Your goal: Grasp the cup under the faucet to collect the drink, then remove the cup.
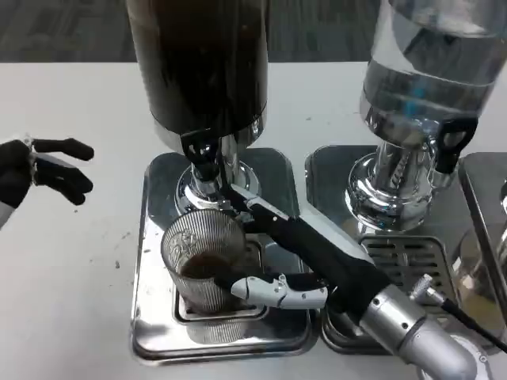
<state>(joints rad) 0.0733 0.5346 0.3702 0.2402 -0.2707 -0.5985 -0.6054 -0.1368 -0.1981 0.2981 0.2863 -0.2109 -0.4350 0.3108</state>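
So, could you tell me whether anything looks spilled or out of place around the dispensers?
Only small dark specks on the white table left of the steel drip tray, possibly drips. The ribbed glass cup stands upright under the faucet.

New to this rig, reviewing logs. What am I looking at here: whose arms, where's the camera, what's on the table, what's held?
One picture, taken from a camera on a humanoid robot's head, looking down at a white table. The silver forearm belongs to the robot. Its right hand grips a ribbed clear cup holding a little dark drink. The cup stands on a metal drip tray under the black faucet of a dark drink dispenser. Beside it stands a second dispenser with clear liquid on its own tray. The left hand hovers at the left edge, holding nothing, fingers apart.
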